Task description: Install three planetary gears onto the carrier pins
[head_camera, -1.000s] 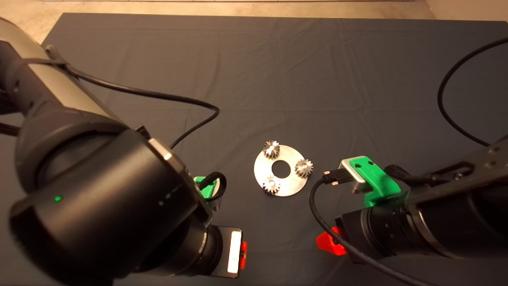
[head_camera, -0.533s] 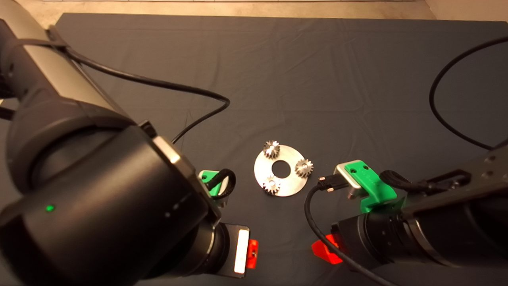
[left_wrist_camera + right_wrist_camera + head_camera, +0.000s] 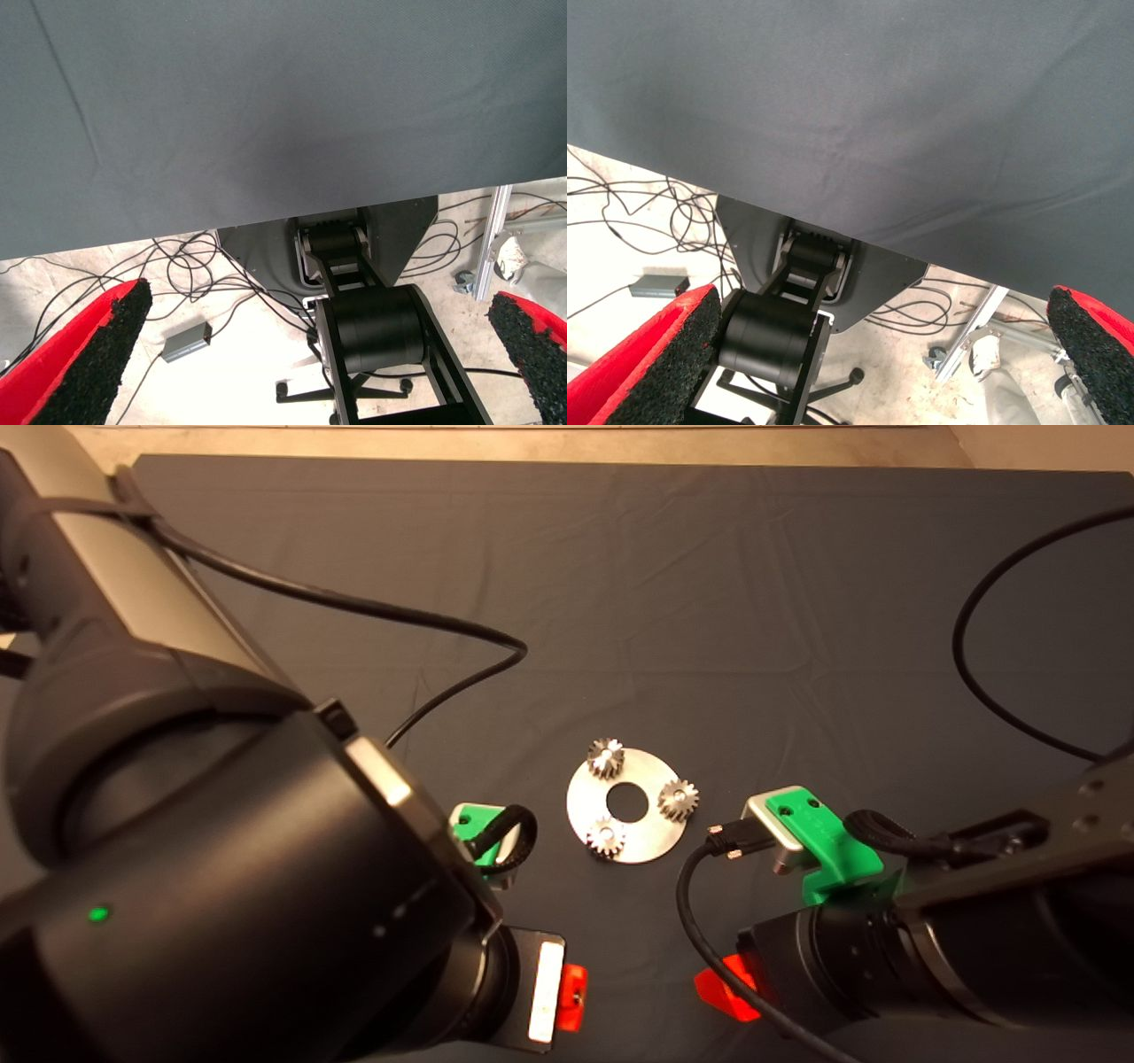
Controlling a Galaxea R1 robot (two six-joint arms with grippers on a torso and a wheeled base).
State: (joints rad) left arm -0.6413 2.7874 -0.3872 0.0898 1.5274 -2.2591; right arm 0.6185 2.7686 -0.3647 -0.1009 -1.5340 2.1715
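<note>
Jaws, left: the left gripper [image 3: 310,354] is spread wide with nothing between its red fingers [image 3: 84,354], held well above the near edge of the desk, left of the disc.
Jaws, right: the right gripper [image 3: 877,354] is likewise wide apart and bare, held well above the near edge, right of the disc; from above only a red tip shows under the arm.
Disc: a flat silver disc [image 3: 648,838] lies face up on the dark mat [image 3: 620,602], near the middle, between the two arms and touched by neither. Its large centre hole faces straight up.
Gears: three planetary gears [image 3: 606,757] sit on the disc, spaced evenly round the hole — one at the far side, one at the right [image 3: 678,800], one at the near left [image 3: 606,837]. Each lies flat, its axis upright.
Carrier pins: a bright spot in each gear's bore is all that shows of the carrier pins [image 3: 679,796].
Hard to make out: neither wrist view shows the disc — only mat, and beyond its edge a pale floor with loose cables [image 3: 177,266], a small grey box [image 3: 186,341] and the robot's black base [image 3: 788,292].
</note>
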